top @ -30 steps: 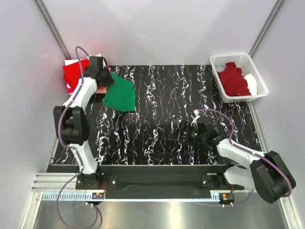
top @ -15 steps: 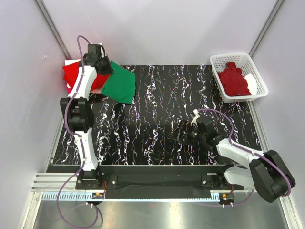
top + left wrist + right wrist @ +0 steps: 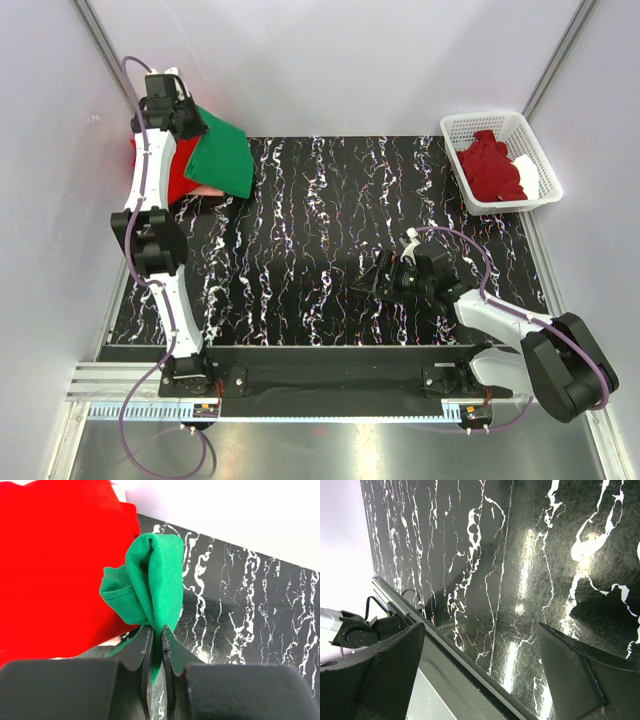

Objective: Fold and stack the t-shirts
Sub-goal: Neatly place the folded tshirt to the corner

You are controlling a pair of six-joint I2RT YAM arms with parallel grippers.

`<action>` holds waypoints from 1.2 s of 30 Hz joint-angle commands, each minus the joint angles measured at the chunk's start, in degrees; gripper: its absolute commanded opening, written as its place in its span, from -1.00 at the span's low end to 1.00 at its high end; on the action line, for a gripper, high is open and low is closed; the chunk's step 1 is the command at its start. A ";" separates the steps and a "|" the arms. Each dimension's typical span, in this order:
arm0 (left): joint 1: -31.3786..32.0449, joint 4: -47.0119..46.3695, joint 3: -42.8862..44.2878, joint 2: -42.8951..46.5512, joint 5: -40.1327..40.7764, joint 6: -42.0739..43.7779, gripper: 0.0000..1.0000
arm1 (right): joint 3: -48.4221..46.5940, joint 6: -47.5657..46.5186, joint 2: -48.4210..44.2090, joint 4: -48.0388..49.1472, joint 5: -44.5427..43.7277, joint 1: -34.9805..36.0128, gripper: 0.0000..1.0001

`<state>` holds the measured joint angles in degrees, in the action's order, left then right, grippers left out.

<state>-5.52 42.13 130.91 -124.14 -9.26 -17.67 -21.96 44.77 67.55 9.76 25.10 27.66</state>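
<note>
My left gripper (image 3: 190, 118) is shut on the folded emerald green t-shirt (image 3: 222, 158) and holds it in the air at the far left corner, above the bright red t-shirt (image 3: 176, 170). In the left wrist view the green cloth (image 3: 150, 587) bunches out from between my closed fingers (image 3: 145, 655), with the red t-shirt (image 3: 55, 570) spread below. A pale pink edge (image 3: 205, 190) shows under the red one. My right gripper (image 3: 385, 280) is open and empty, low over the table's middle. The dark maroon t-shirt (image 3: 490, 165) lies crumpled in the basket with a white one (image 3: 528, 176).
The white lattice basket (image 3: 455, 135) stands at the far right corner. The black marbled table (image 3: 340, 220) has a metal rail along its near edge (image 3: 470, 665). Grey walls close in left and right.
My left gripper has lifted the green t-shirt off the table and carried it back and left, over the red t-shirt. The right arm has stayed still.
</note>
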 commanded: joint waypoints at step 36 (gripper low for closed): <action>-9.24 -8.37 13.58 -5.41 7.49 2.12 -0.70 | -0.19 0.93 0.48 4.04 1.88 -1.29 0.97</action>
<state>-13.08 39.99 140.42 -128.92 -6.24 -16.62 -21.96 45.30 68.47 11.20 26.26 26.94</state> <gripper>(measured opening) 0.149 0.989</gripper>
